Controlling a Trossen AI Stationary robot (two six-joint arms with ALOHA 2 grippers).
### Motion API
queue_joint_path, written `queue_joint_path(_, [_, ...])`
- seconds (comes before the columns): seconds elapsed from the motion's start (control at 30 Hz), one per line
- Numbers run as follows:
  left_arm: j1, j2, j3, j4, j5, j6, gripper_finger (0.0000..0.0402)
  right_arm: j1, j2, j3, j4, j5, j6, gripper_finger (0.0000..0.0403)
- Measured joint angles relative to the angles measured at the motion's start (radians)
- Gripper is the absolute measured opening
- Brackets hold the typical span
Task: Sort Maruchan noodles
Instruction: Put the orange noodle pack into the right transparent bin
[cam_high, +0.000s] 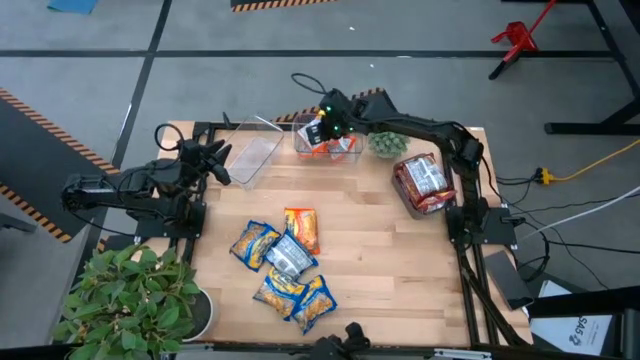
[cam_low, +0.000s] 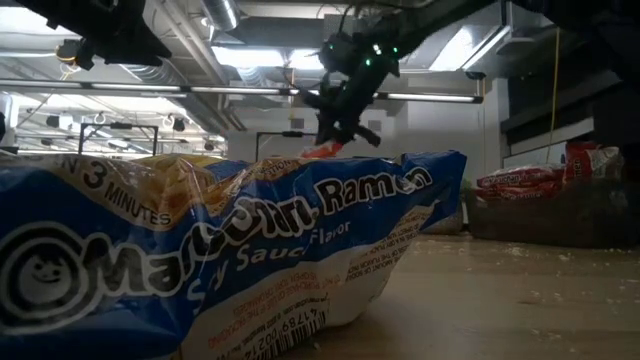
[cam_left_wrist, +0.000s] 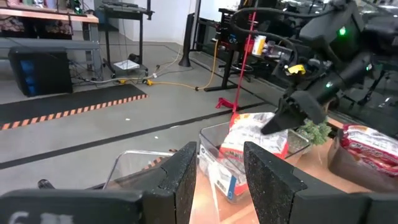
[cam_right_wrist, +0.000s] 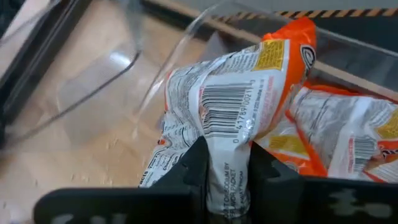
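A: Where is the right gripper (cam_high: 330, 130) now?

B: We see it at the top middle of the overhead picture, over the middle bin (cam_high: 352, 147). Its fingers are pinched tight on one end of an orange packet (cam_right_wrist: 239, 109). In the right wrist picture the packet hangs just above other orange packets (cam_right_wrist: 348, 134) that lie in that bin.

A: And the left gripper (cam_high: 215, 160)?

B: It waits at the left edge of the table (cam_high: 380, 250), near the top left corner. Its fingers (cam_left_wrist: 177, 177) stand apart and hold nothing. It points at an empty clear bin (cam_high: 252, 158).

A: Where are the other noodles?

B: We see a pile of packets (cam_high: 285, 268) at the lower middle of the table. Most are yellow and blue, one shows a silver back, and one orange one (cam_high: 303, 228) lies at the top of the pile. In the low picture one yellow-and-blue packet (cam_low: 220, 260) fills the left side, right in front of the camera.

A: And the red ones?

B: They sit in the right bin (cam_high: 400, 190), at the upper right of the table. The red packets (cam_high: 424, 180) fill it up.

A: What is between those two bins?

B: A little green plant (cam_high: 388, 144). A big leafy plant (cam_high: 135, 300) stands at the lower left corner.
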Motion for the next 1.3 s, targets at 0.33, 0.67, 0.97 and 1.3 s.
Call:
queue_joint_path(0.33, [0.000, 0.000, 0.000, -0.004, -0.023, 0.000, 0.0127, 0.002, 0.002, -0.174, 0.268, 0.033, 0.097, 0.0077])
queue_joint_path(0.67, [0.000, 0.000, 0.000, -0.004, -0.028, 0.000, 0.0127, -0.002, 0.005, -0.170, 0.253, -0.036, 0.018, 0.0184])
queue_joint_path(0.97, [0.000, 0.000, 0.000, -0.010, -0.026, 0.000, 0.0127, -0.025, 0.006, -0.003, 0.036, -0.148, -0.103, 0.0209])
queue_joint_path(1.3, [0.000, 0.000, 0.000, -0.022, -0.027, 0.000, 0.0127, 0.037, 0.005, -0.025, 0.130, -0.012, -0.219, 0.0093])
